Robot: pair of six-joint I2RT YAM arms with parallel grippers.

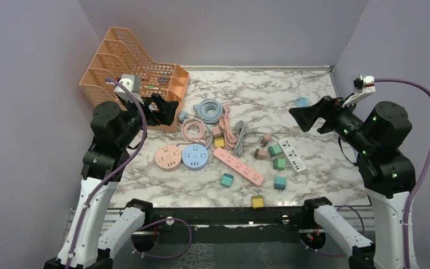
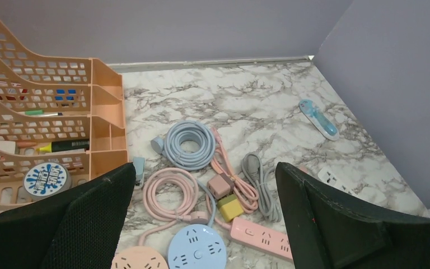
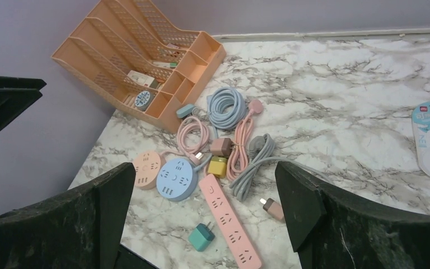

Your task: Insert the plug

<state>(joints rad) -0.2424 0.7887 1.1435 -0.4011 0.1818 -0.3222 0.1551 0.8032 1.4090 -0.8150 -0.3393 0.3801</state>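
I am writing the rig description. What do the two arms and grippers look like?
The left arm and right arm have white lower links and black upper joints with green lights. A purple cable runs along each. The left gripper and right gripper are black, with broad wedge-shaped fingers.

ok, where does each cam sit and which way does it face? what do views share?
Top external: above and behind the bases, looking down on the table; both arms show, left pincer and right pincer open.
Left wrist: raised at the left, facing the far right corner; own fingers at the bottom.
Right wrist: raised at the right, facing left toward the organizer; own fingers at the bottom.
Shared: both wrist views show the organizer, blue round strip and pink strip.
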